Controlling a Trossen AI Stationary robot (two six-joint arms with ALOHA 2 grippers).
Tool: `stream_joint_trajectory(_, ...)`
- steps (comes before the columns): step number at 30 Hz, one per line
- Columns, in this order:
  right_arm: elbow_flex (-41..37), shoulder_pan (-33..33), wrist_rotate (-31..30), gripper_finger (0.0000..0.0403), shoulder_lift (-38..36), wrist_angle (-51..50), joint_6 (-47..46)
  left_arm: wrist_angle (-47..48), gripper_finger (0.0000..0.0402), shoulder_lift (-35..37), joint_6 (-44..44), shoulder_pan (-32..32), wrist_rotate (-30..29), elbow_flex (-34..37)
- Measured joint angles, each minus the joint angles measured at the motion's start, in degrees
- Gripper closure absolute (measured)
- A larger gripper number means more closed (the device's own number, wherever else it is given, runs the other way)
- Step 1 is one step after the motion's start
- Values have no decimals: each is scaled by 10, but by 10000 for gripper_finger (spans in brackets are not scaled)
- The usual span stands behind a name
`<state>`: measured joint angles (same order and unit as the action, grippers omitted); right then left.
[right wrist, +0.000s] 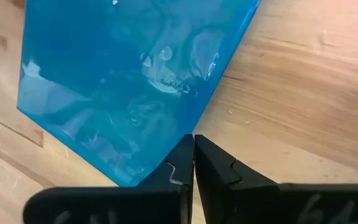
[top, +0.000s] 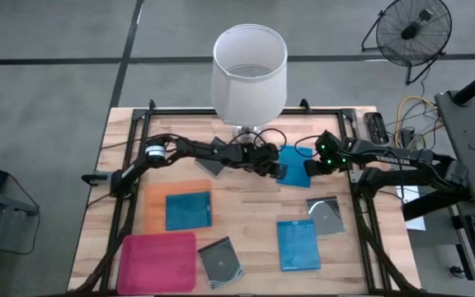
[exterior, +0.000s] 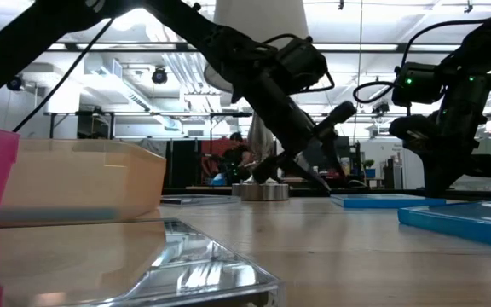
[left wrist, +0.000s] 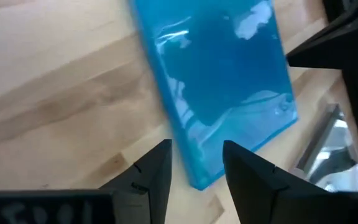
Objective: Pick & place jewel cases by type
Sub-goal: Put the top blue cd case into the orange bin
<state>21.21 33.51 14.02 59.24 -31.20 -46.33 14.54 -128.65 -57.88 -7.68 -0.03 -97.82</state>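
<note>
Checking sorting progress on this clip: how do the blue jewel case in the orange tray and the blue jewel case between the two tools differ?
The blue case in the orange tray lies on the tray, away from both arms. The blue case between the tools lies on the bare table, with the left tool open at one edge and the right tool shut at another. Both are solid blue and flat.
</note>
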Motion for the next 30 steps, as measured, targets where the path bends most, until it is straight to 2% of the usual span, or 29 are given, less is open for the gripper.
stream_joint_trajectory(8,0,0,0,394,0,0,0,-2,272,0,8,-14,9,22)
stream_joint_trajectory(18,0,0,0,394,0,0,0,-26,222,2,-10,-17,24,43)
stream_joint_trajectory(30,0,0,10,394,0,0,2,-100,220,2,-42,-19,52,73)
